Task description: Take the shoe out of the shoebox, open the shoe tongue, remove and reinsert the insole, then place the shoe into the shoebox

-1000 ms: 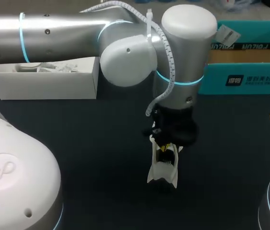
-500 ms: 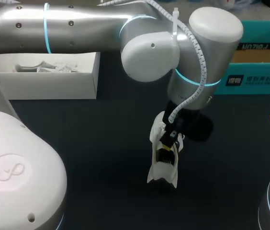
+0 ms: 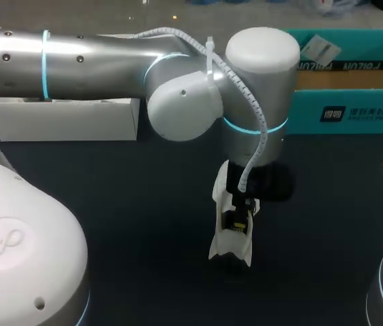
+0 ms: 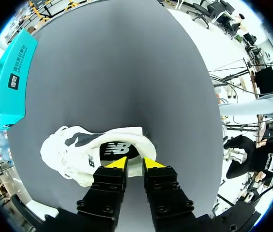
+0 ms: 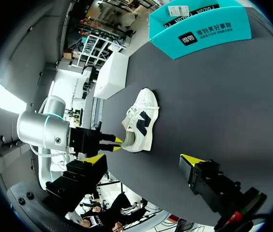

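- The white sneaker [image 4: 78, 157] stands on its sole on the dark worktop [image 3: 137, 224], outside the shoebox.
- Its long axis runs from near to far: the toe points toward the far side where the boxes stand, the heel toward the robot's base.
- The mouth faces up, with the dark insole [image 4: 114, 149] showing inside.
- The left gripper [image 4: 135, 164] hangs over the heel end of the mouth. Its fingers [image 4: 118, 163] stand a narrow gap apart, tips at the collar rim, with nothing seen clasped between them.
- The left arm [image 3: 96, 54] reaches in past the middle and hides the sneaker's front in the head view.
- The right gripper [image 5: 143, 160] is well off to the side, fingers wide, holding nothing; the sneaker lies ahead of it.
- The teal shoebox [image 3: 354, 112] sits at the far right, well apart from the sneaker.
- A white box [image 3: 62, 121] sits at the far left.
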`<state>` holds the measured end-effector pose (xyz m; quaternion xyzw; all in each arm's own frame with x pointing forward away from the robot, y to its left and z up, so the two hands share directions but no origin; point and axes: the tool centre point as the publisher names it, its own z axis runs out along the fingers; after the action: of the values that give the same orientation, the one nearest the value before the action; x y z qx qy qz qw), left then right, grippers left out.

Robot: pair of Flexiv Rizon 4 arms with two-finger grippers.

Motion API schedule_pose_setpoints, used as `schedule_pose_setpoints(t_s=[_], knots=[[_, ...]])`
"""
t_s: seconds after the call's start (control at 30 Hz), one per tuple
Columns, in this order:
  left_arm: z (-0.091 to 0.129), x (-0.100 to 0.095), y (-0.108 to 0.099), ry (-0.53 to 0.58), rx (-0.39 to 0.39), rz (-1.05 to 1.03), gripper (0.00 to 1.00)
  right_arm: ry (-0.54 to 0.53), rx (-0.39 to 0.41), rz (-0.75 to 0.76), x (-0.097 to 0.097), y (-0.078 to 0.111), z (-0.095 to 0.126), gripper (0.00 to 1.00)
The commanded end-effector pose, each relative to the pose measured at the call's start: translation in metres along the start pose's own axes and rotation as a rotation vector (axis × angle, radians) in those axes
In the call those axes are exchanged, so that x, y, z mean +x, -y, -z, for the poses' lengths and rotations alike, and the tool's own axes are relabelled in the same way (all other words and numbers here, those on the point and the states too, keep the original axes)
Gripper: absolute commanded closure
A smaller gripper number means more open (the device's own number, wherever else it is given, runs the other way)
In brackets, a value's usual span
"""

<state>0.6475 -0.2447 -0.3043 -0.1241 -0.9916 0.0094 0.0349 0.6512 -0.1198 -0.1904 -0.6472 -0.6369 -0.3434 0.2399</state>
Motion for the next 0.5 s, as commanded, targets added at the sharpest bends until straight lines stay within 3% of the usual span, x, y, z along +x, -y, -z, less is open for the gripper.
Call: schedule_pose_setpoints(t_s=[0.03,0.2,0.5], knots=[[-0.004,0.016,-0.009,0.038,0.068,-0.068,0.16,0.002,-0.002,0.0,0.0,0.002,0.0,0.0],[-0.011,0.019,-0.007,0.023,0.029,-0.151,0.0,0.002,-0.002,0.0,0.0,0.002,0.0,0.0],[-0.03,0.021,-0.003,0.047,0.005,-0.134,0.0,0.002,-0.002,0.0,0.0,0.002,0.0,0.0]])
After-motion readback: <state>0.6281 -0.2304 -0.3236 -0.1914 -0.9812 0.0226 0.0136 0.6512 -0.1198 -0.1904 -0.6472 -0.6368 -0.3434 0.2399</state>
